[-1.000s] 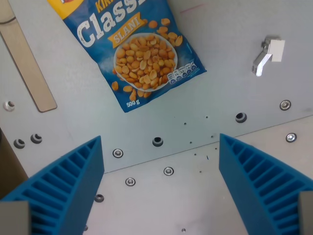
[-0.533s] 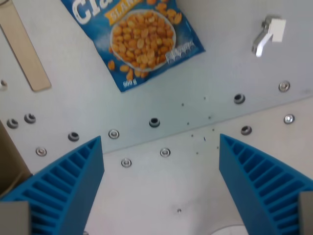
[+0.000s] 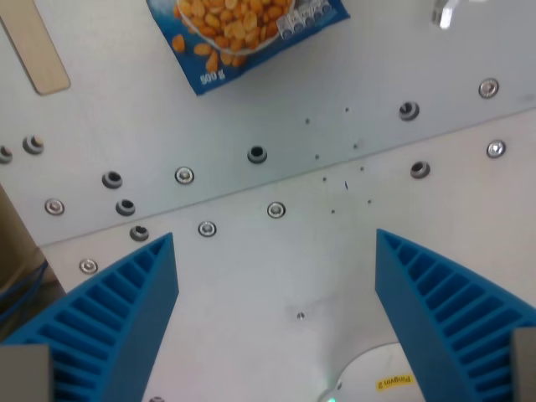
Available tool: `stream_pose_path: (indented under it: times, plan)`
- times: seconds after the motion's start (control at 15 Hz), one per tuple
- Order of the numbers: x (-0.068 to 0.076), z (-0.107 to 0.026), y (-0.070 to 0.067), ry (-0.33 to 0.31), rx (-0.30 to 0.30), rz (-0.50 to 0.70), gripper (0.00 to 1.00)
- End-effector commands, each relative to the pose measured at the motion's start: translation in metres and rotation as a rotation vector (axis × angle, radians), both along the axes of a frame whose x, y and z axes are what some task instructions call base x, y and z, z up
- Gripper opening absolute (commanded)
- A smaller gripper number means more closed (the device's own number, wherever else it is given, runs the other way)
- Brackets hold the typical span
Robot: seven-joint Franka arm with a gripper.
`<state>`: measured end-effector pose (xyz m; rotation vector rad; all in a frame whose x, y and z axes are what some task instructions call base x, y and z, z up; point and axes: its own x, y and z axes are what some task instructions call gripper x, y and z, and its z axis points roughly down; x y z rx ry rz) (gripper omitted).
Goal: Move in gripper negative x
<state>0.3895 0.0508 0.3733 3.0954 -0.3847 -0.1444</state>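
While the blue fingers (image 3: pixel 117 327) stand wide apart, empty, the peanut bag (image 3: pixel 247 33) lies slantwise above.

Two bright blue ribbed gripper fingers (image 3: pixel 109 322) frame a pale grey metal table (image 3: pixel 276 276) dotted with silver screws and dark holes. At the top edge lies a blue snack bag (image 3: pixel 251 33) printed with golden-orange peanuts in a white bowl and white lettering. A light tan wooden strip (image 3: pixel 38 50) sits at the wrist view's upper left. A small yellow label (image 3: pixel 394 382) shows on a white disc at the bottom.
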Motion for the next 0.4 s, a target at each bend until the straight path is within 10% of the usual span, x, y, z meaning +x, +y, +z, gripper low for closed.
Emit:
stream_pose_path:
  times: [0.07, 0.4]
  plan:
    - [-0.026, 0.003, 0.005, -0.085, 0.003, -0.019, 1.00]
    - [-0.050, 0.003, 0.012, -0.085, 0.003, -0.019, 1.00]
